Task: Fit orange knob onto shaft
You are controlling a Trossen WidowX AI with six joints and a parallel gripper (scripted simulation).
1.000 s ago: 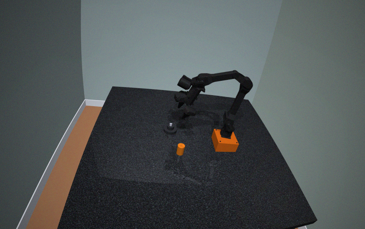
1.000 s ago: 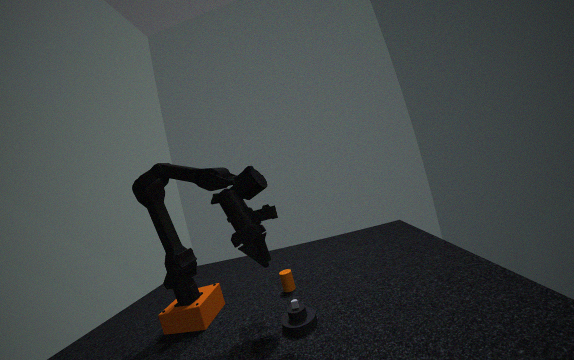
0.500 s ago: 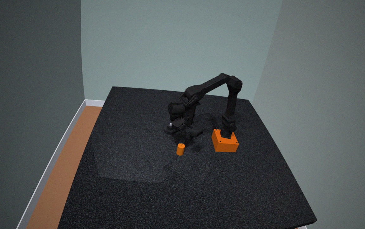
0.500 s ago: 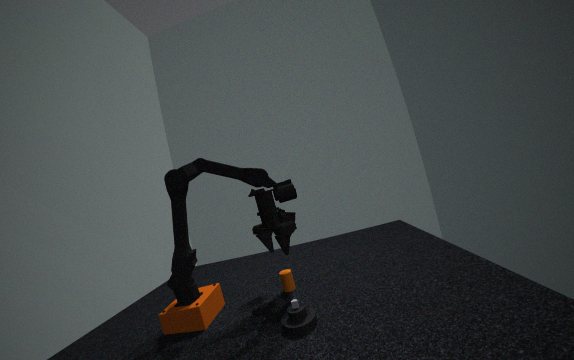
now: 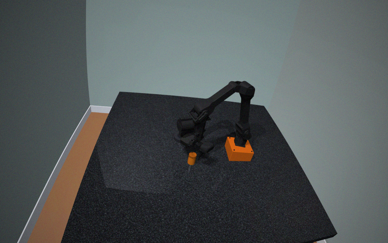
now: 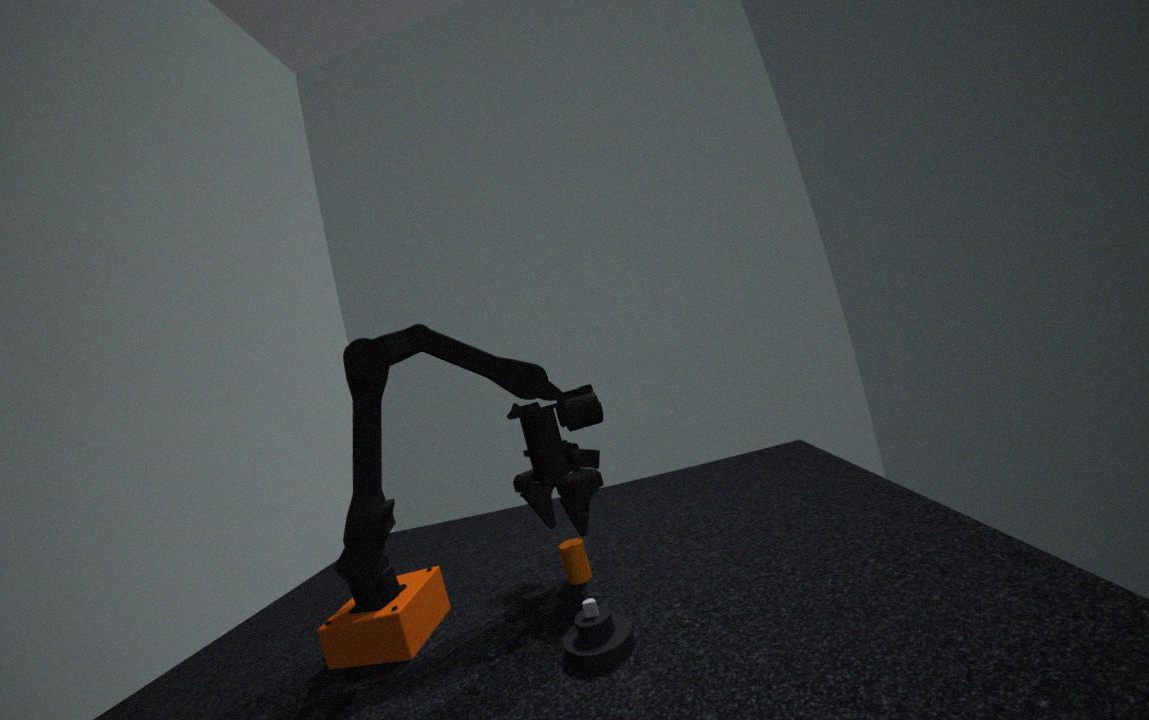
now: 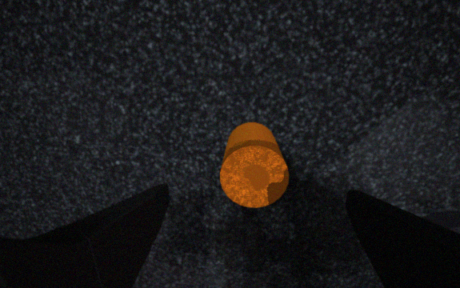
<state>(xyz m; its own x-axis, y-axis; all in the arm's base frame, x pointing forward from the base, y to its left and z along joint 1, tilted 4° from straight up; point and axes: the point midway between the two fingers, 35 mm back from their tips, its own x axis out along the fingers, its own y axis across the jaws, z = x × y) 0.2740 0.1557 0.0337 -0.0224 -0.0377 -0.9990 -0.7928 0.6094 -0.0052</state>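
The orange knob (image 5: 191, 159) (image 6: 574, 562) (image 7: 254, 176) stands upright on the table; its underside and hole are hidden. My gripper (image 6: 567, 530) (image 7: 255, 195) is open and empty, pointing down above the knob. In the wrist view the knob's top shows between the two spread fingertips, with space on both sides. The silver shaft (image 6: 590, 608) stands bare on the dark round pedestal (image 6: 624, 637), in front of the knob in the exterior view. In the top view the arm hides the pedestal. Part of a dark round edge shows behind the right finger in the wrist view.
The arm's orange base box (image 5: 239, 155) (image 6: 368, 640) stands right of the knob in the top view and left of it in the exterior view. The arm arches from it over the dark speckled table (image 5: 189, 211) (image 6: 829, 582). Walls stand beyond the table edges.
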